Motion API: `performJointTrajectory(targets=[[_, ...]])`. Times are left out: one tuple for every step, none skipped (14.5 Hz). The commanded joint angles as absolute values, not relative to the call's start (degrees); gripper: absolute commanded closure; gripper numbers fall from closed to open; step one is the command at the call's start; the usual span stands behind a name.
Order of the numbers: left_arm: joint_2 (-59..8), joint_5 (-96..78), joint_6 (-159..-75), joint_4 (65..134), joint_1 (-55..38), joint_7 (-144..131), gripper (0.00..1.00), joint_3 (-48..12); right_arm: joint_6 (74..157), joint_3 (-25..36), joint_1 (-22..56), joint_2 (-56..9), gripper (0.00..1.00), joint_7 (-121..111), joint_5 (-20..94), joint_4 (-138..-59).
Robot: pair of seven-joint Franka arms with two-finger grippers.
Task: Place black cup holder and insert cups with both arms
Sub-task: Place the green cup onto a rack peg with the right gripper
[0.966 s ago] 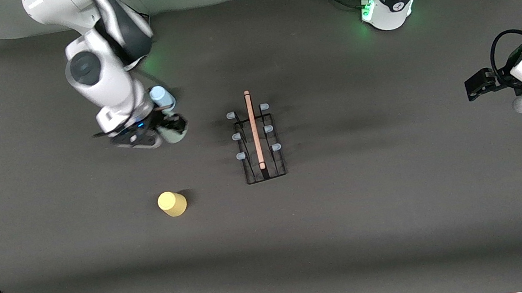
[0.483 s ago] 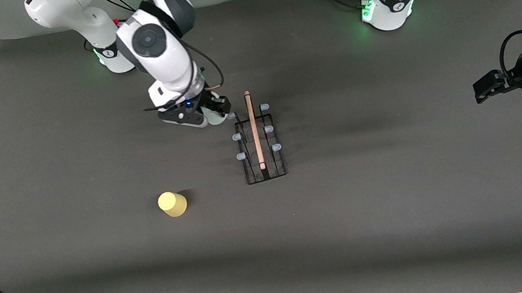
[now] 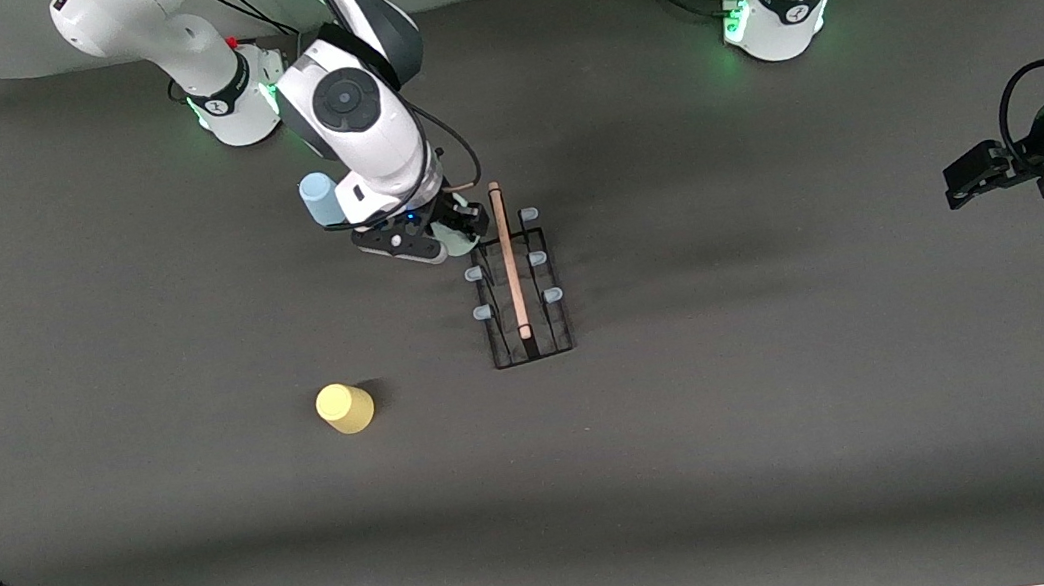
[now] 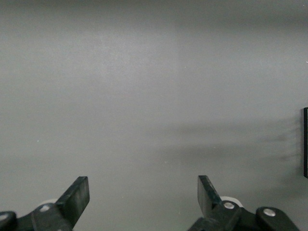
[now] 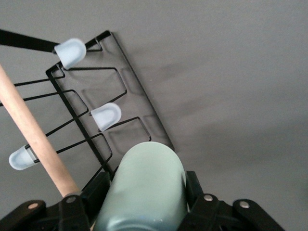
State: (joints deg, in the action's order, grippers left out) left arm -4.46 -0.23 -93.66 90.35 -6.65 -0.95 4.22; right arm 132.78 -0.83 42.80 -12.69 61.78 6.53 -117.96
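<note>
Right pincer [image 3: 455, 231], clamped on the pale grey-green tapered plastic cup [image 5: 144, 192], hovers over the black wire cup holder [image 3: 520, 278] on the desk, where misalignment risks striking a pale-tipped peg [image 5: 106, 116] or the wooden rod handle [image 5: 33, 134]; left pincer [image 4: 143, 197] waits, jaws apart.

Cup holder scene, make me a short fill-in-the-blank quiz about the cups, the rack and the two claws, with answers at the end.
1. The right claw is shut on the ____ cup.
2. That cup is held over the black cup holder, at the end nearer the ____ bases.
3. The yellow cup stands on the ____.
4. The left claw waits with jaws ____.

Answers: grey-green; robots'; table; open
</note>
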Motion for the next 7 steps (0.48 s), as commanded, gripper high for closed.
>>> performJointTrajectory(targets=[[-4.13,0.16,-94.04,91.14,-6.68,-1.05,0.0,4.04,132.89,-0.18,44.12,-14.94,0.69,64.25,4.67,-115.49],[-4.22,1.65,-94.04,91.23,-6.94,-1.14,0.0,3.96,132.89,-0.18,44.12,-15.29,0.14,64.34,4.48,-115.49],[-4.22,2.1,-94.13,91.14,-6.68,-1.06,0.0,3.87,132.89,-0.18,44.12,-15.38,0.08,64.86,4.4,-115.4],[-4.13,1.85,-94.04,91.06,-6.33,-0.27,0.0,3.87,132.89,-0.18,44.12,-15.29,0.05,64.86,4.39,-115.05],[-4.22,1.85,-94.3,91.14,-6.33,-0.26,0.0,3.95,132.8,-0.09,44.03,-15.29,0.02,64.86,4.39,-114.87],[-4.57,1.76,-94.48,91.14,-6.24,-0.26,0.0,3.96,132.63,0.0,43.86,-15.21,0.02,64.78,4.39,-114.53],[-4.57,1.58,-94.4,91.14,-6.24,-0.18,0.0,3.96,132.37,0.09,43.68,-14.94,0.02,64.34,4.39,-114.17]])
